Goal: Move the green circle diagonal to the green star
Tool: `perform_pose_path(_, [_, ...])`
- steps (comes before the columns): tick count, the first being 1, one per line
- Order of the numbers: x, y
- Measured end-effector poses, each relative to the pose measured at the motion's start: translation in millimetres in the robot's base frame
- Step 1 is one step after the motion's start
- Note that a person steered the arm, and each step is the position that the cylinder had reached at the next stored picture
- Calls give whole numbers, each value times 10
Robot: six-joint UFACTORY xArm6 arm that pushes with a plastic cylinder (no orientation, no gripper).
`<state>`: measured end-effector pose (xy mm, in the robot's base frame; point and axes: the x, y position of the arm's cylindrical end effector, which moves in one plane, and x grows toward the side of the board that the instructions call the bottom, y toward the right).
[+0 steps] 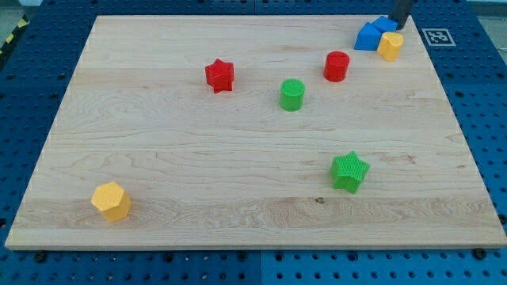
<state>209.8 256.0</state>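
The green circle [291,94] stands upright near the middle of the wooden board [158,158], a little towards the view's top. The green star [349,171] lies lower and to the view's right of it. My tip [398,27] is at the view's top right corner of the board, touching or just behind the blue blocks, far from both green blocks.
A red circle [337,66] stands up-right of the green circle. A red star [219,75] lies to its left. Two blue blocks [372,35] and a yellow block [390,45] cluster at the top right. A yellow hexagon [111,201] sits at the bottom left.
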Motion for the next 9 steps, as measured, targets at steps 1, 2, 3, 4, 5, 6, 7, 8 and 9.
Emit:
perform_pose_path(1, [-179, -120])
perform_pose_path(2, [-178, -396])
perform_pose_path(3, [-139, -1106])
perform_pose_path(4, [279, -1752])
perform_pose_path(5, [976, -1816])
perform_pose_path(6, [1466, -1821])
perform_pose_path(7, [1789, -1977])
perform_pose_path(8, [1989, -2243])
perform_pose_path(9, [1998, -2446])
